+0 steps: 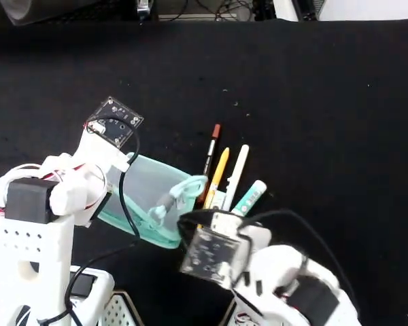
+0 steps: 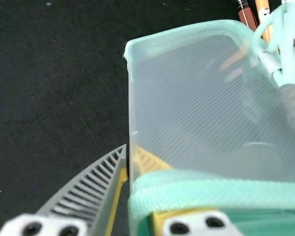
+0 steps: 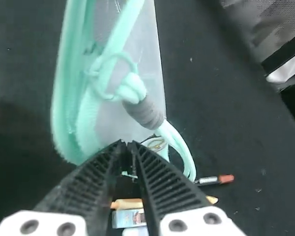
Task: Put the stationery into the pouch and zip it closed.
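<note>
- Pinching one wall of the pouch (image 2: 196, 98) in the left gripper (image 2: 130, 153), grey finger outside and yellow finger inside. Probably done to anchor the pouch and hold its mouth up for loading.
- Resting toward the near left of the worktop (image 1: 326, 102), with the end carrying the zip cord (image 3: 113, 73) turned to the pens.
- Not yet inside, but out near the middle of the worktop just beside that corded end: a brown-tipped pen (image 1: 211, 151), a yellow pen (image 1: 220, 168), a white pen (image 1: 236, 168) and a teal-and-white marker (image 1: 251, 196). Laid roughly parallel, so likely easy to take one at a time.
- Pressed together at the tips, the right gripper (image 3: 126, 144) sits at the pouch's rim below the cord. Hard to tell whether a thin tab or edge is caught there. Possibly placed to steady that end.
- Loading judged not begun, so zipping has to wait.
</note>
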{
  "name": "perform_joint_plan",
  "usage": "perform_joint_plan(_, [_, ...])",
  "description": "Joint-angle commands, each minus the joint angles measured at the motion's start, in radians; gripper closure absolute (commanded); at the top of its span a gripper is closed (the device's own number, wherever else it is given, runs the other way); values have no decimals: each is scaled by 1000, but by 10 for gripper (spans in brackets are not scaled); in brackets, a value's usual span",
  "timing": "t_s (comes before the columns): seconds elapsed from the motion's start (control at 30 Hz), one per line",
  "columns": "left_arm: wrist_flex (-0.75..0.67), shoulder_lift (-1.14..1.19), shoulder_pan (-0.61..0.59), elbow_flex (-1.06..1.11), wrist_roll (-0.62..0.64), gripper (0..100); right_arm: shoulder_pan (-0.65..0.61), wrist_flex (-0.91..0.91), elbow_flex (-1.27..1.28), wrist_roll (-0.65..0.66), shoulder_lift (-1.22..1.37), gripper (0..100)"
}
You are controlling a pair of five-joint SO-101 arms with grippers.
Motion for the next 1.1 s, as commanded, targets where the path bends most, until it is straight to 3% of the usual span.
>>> perform_joint_plan(0.0, [12,6,7,18,-9,970,64,17,-19,8,-58,986])
perform_joint_plan(0.17, [-40,6,1,18,-9,970,74,3,-25,2,-15,966])
perform_joint_plan(0.37, [-201,-98,10,58,-18,970,120,-63,-30,-110,142,730])
perform_joint_plan(0.7, [-330,-502,-1,424,-60,971,121,-112,-73,-94,191,713])
perform_joint_plan(0.83, [-327,-571,-1,456,-58,971,78,-147,-13,-94,229,610])
perform_joint_plan(1.07, [-285,-565,-1,456,-60,971,66,-296,59,-89,344,622])
